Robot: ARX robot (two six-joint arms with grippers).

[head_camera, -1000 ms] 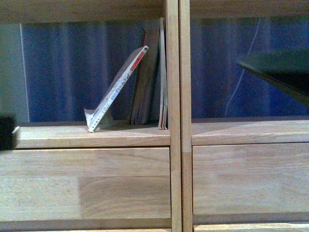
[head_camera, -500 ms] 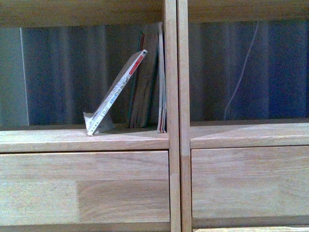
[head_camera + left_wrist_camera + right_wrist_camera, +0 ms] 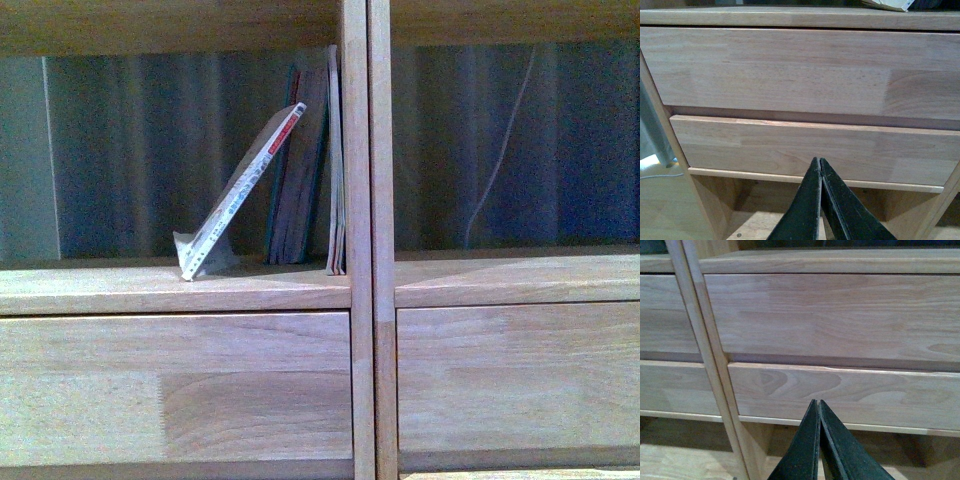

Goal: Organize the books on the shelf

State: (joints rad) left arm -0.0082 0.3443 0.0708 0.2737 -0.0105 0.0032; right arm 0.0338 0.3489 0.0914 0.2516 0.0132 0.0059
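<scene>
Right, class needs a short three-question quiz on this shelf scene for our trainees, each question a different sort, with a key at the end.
1. True or false: the pale booklet stands upright on the shelf.
2. Which compartment holds the books? A) left of the central upright B) right of it C) both
3. Fill in: both wrist views show the left gripper and right gripper with fingers pressed ____, holding nothing.

Key:
1. False; it leans tilted against the standing books.
2. A; they stand against the central upright, and the right compartment shows no books.
3. Together (shut), facing the drawer fronts.
</scene>
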